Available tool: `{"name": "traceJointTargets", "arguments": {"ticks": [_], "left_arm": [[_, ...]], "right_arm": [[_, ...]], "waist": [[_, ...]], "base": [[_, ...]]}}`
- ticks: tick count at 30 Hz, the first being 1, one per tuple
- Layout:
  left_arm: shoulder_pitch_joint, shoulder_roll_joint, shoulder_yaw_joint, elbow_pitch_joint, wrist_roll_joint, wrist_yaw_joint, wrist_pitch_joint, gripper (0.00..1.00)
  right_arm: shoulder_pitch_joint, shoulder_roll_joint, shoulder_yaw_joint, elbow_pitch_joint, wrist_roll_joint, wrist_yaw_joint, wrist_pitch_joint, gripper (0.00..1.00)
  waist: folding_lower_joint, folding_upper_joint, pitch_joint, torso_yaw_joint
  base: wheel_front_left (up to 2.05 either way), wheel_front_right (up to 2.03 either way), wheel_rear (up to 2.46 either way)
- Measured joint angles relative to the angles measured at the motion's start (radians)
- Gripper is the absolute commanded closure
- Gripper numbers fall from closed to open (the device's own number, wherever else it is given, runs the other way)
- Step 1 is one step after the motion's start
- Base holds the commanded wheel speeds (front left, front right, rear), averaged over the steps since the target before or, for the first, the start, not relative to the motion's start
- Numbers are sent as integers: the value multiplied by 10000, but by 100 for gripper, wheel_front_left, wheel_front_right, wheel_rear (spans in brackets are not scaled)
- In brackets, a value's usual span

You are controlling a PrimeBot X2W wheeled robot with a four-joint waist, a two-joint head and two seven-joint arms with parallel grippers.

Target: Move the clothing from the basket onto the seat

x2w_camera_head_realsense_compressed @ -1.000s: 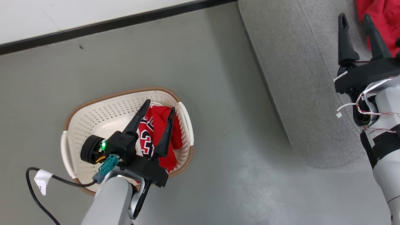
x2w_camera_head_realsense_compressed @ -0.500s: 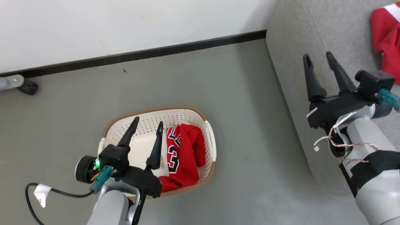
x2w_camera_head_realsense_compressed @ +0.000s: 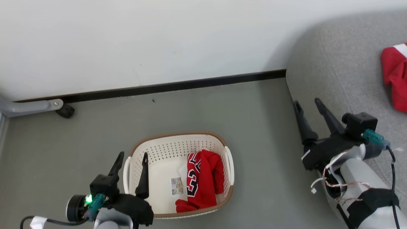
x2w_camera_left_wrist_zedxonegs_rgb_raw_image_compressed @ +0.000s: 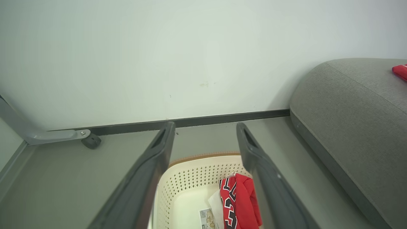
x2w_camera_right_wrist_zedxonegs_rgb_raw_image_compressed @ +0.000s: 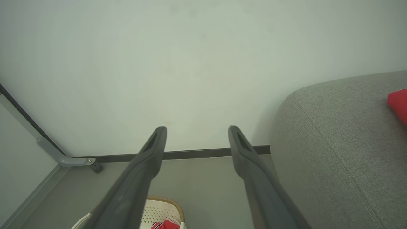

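Entry 1: a cream-white, perforated, oval plastic laundry basket [x2w_camera_head_realsense_compressed: 178,135] with a brown rim and white side handles is standing on the smooth grey floor [x2w_camera_head_realsense_compressed: 254,133], near the white wall [x2w_camera_head_realsense_compressed: 159,38] and its black skirting strip [x2w_camera_head_realsense_compressed: 190,85]. Entry 2: 1 red soft-fabric jersey [x2w_camera_head_realsense_compressed: 206,173] with black-and-white numerals is lying crumpled in the basket's right half, just beside a small printed label sticker [x2w_camera_head_realsense_compressed: 178,186] on the basket's bottom. Entry 3: a 2nd red garment [x2w_camera_head_realsense_compressed: 394,79] with a white stripe is lying on the large grey woven-fabric sofa [x2w_camera_head_realsense_compressed: 334,79], well apart from the basket. Entry 4: the left gripper [x2w_camera_head_realsense_compressed: 133,154], with 2 long dark fingers, is hovering over the basket's left handle, jaws spread wide and holding nothing, clear of the jersey. Entry 5: the right gripper [x2w_camera_head_realsense_compressed: 306,101] is hanging at the sofa's rounded left edge, jaws likewise released and empty, well apart from the 2nd red garment. Entry 6: a grey metal leg with a black castor [x2w_camera_head_realsense_compressed: 65,111] is resting on the floor by the skirting strip, at the far left of the head view.
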Motion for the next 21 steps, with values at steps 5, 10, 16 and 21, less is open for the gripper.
{"name": "traceJointTargets", "arguments": {"ticks": [5, 10, 16, 21], "left_arm": [[586, 12, 364, 12, 0, 251, 2, 0], [726, 29, 570, -33, 6, 399, 2, 0], [1065, 82, 865, -56, 8, 520, 2, 0], [1392, 171, 1141, -153, 21, 656, 2, 0]], "right_arm": [[701, 82, 73, -242, 0, 0, 0, 0], [1056, 184, 117, -466, -6, 0, 0, 0], [1563, 330, -29, -571, -17, 0, 0, 0], [1813, 345, -13, -777, -167, 0, 0, 0]], "waist": [[0, 0, -604, 234], [0, 2, -894, 433], [1, 2, -1091, 585], [0, 1, -1162, 639]], "base": [[0, 0, 0], [0, 0, 0], [0, 0, 0], [0, 0, 0]]}}
